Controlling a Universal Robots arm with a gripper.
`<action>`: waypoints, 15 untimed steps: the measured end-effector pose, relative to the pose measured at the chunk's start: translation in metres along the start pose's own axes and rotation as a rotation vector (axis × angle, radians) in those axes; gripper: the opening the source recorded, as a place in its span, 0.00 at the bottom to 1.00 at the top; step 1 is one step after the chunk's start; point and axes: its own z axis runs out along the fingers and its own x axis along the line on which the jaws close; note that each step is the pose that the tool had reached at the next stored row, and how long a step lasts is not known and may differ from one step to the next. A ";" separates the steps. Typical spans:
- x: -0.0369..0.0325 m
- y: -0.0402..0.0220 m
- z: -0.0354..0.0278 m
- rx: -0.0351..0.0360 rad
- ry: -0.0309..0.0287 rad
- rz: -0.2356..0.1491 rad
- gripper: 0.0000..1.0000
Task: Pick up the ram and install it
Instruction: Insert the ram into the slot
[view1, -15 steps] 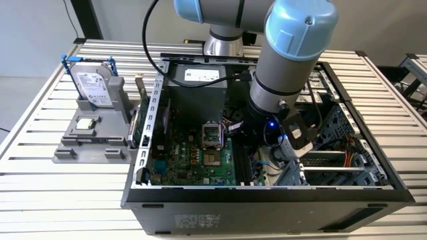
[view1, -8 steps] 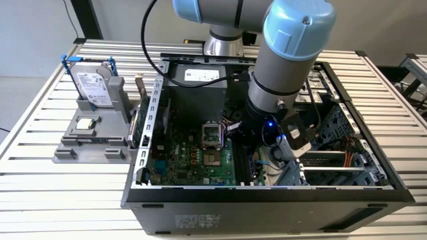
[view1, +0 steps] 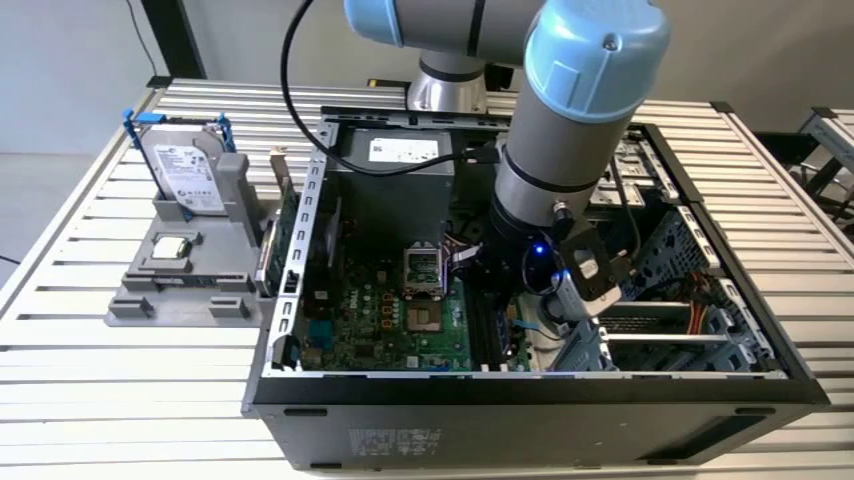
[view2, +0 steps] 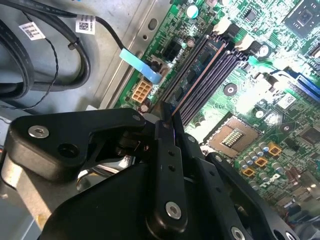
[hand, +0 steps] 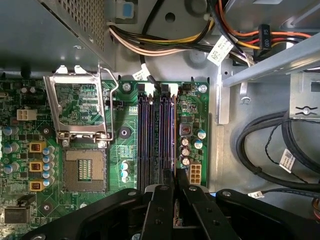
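Down inside the open black metal computer case (view1: 534, 395), the grey-and-blue robot arm (view1: 567, 150) has its black two-fingered hand (hand: 175, 186) poised right over the memory slots. And look at the second wrist view: the fingers (view2: 166, 145) are pinched nearly together on the near end of the thin dark green stick of ram (view2: 192, 77), gripping it across its flat faces, edge-on. The stick runs away from the hand along the outermost of the long black memory slots (hand: 156, 137), the one nearest the case wall, and its far end reaches the white latch. It looks down in that slot or resting on top of it; whether it has clicked home, I can't tell from here.

The green motherboard (hand: 30, 120) has its silver processor socket (hand: 82, 107) standing open just beside the slots. Out on the slatted metal counter (view1: 120, 400), the grey holder (view1: 187, 270) with the silver hard drive with blue brackets (view1: 184, 165) stands well apart.

My read on the ram: light, stiff, thin and fragile. It wants holding by the bare board edges or flat faces, square to the slot, never twisted, with pressure straight down.
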 end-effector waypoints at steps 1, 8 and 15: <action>0.0000 -0.0001 0.0001 0.0000 0.0000 0.000 0.00; 0.0011 -0.0003 0.0009 -0.0002 -0.0002 0.003 0.00; 0.0012 -0.0003 0.0021 0.0001 -0.0001 0.004 0.00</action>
